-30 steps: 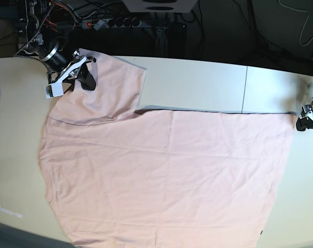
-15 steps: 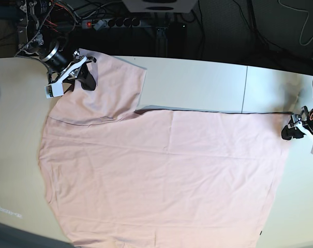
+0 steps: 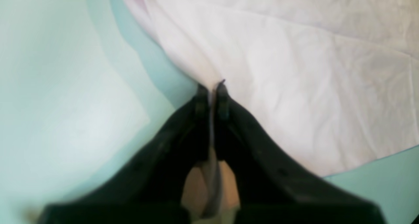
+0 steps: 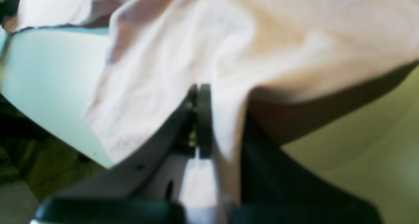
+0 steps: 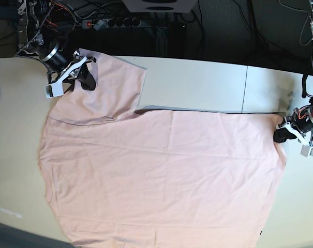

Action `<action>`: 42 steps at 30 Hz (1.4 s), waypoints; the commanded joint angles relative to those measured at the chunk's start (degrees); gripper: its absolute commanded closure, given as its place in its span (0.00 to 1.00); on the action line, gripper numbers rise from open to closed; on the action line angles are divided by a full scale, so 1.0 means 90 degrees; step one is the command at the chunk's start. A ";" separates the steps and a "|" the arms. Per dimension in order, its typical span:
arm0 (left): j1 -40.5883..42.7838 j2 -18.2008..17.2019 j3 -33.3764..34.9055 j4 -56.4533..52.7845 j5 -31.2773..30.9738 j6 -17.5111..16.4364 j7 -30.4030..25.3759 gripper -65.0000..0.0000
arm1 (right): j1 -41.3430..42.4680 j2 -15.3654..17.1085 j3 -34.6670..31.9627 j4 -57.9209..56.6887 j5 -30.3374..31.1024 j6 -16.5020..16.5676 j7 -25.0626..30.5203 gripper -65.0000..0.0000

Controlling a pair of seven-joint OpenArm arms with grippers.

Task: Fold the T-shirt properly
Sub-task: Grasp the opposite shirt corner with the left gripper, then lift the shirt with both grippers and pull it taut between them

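**Both corners pinched, the fold itself not yet made**

At the far left of the base view, the right claw [image 5: 79,75] sits on the sleeve end of the T-shirt [image 5: 161,175]. Its wrist camera shows the jaws together with pink cloth draped between and over them, so it looks clamped on the fabric. From there the T-shirt spreads across most of the desk [image 5: 197,82], plain side up and mostly flat, with shallow creases and its near edge running out of the bottom of the view. At the right, the left claw [image 5: 281,135] rests at the hem corner; its wrist view shows the jaws nearly closed on a thin edge of cloth.

By my reading, the task is at its start: the shirt is laid out and gripped at two points, but no layer has been folded over another. Every fold remains to be done.

A power strip [image 5: 110,23] and cables lie behind the desk, well apart from the cloth. Nothing lies on the shirt.
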 commanded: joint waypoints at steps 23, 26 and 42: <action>-0.0233 -0.0644 -0.0954 0.0869 -0.1523 -0.0385 0.1926 1.00 | 0.0425 0.0435 0.1117 0.0913 0.1384 0.0272 -0.1452 1.00; -0.0369 -0.0695 -0.0954 0.0869 -0.1608 -0.0385 0.1957 1.00 | 0.0534 0.0763 0.1132 0.0923 0.1435 0.0274 -0.1501 1.00; -0.1375 -0.0690 -0.0707 0.0831 -0.1394 -0.0385 0.1904 1.00 | 0.2135 0.1994 0.1005 0.0763 0.1484 0.0452 -0.1542 1.00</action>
